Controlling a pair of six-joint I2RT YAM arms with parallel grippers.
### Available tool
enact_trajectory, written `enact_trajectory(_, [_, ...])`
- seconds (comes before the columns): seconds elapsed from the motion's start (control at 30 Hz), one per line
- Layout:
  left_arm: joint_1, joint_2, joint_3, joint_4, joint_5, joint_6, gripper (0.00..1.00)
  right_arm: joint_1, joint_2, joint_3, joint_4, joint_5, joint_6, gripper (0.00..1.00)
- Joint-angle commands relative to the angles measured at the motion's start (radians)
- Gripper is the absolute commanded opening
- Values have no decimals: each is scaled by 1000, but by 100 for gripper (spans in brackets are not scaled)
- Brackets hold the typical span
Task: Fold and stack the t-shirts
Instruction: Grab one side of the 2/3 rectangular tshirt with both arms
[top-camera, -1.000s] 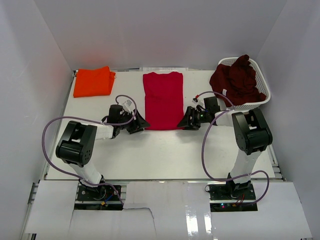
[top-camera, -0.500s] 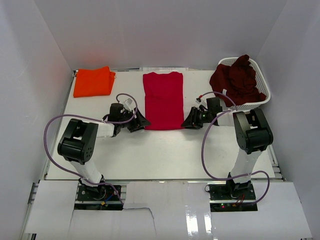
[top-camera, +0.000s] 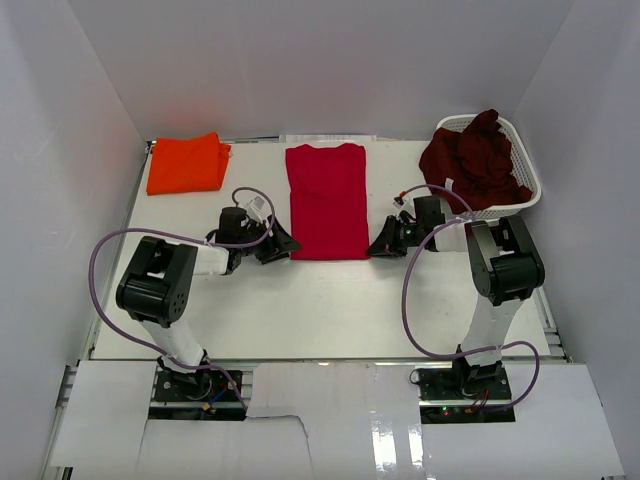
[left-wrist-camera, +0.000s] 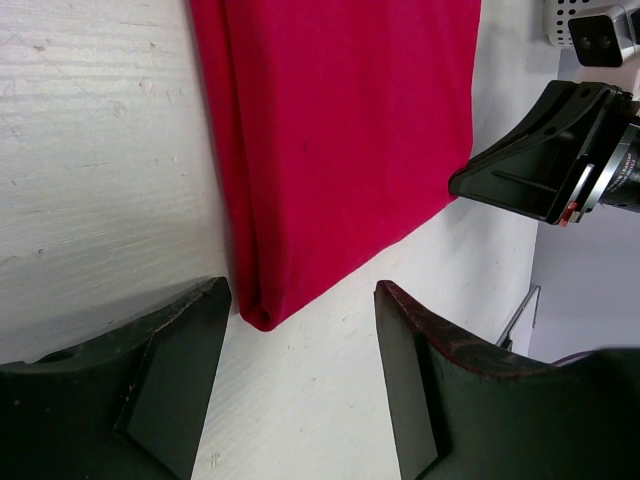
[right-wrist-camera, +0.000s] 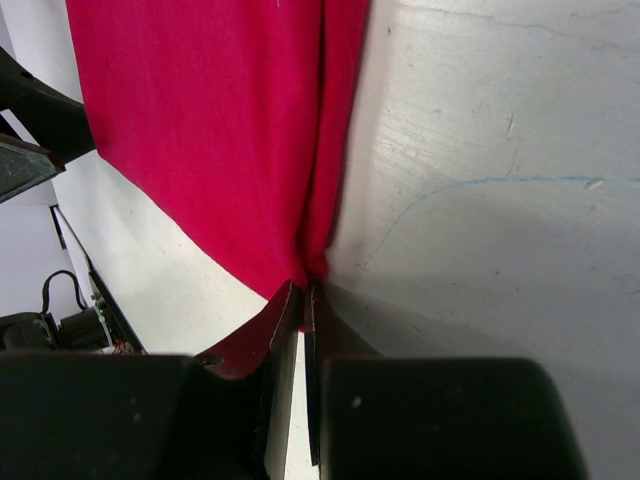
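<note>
The crimson red t-shirt (top-camera: 327, 200) lies folded into a long strip in the middle of the table. My right gripper (top-camera: 372, 246) is shut on that shirt's near right corner (right-wrist-camera: 312, 262), the cloth pinched between the fingertips. My left gripper (top-camera: 288, 246) stands open at the near left corner (left-wrist-camera: 262, 310), its fingers (left-wrist-camera: 175, 355) either side of the corner with nothing held. An orange t-shirt (top-camera: 186, 163) lies folded at the back left. A dark maroon t-shirt (top-camera: 472, 160) is heaped in the basket.
The white lattice basket (top-camera: 527, 168) stands at the back right. White walls close in the table on three sides. Purple cables loop from both arms over the table's near half.
My right gripper has closed from open onto the red shirt's near right corner. The left gripper has stayed open and barely moved.
</note>
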Motion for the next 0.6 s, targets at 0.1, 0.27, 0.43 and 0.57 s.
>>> enact_trajectory(0.1, [-4, 9, -66, -63, -68, 0, 72, -5, 42, -13, -26, 81, -31, 9])
enact_trajectory(0.27, [-15, 27, -92, -63, -94, -35, 72, -5, 39, -13, -26, 80, -30, 8])
enact_trajectory(0.43, [-42, 15, -88, -103, -145, -35, 72, -5, 39, -13, -26, 80, -28, 8])
enact_trajectory(0.57, [-76, -2, -46, -190, -198, -31, 72, -5, 39, -12, -26, 78, -30, 8])
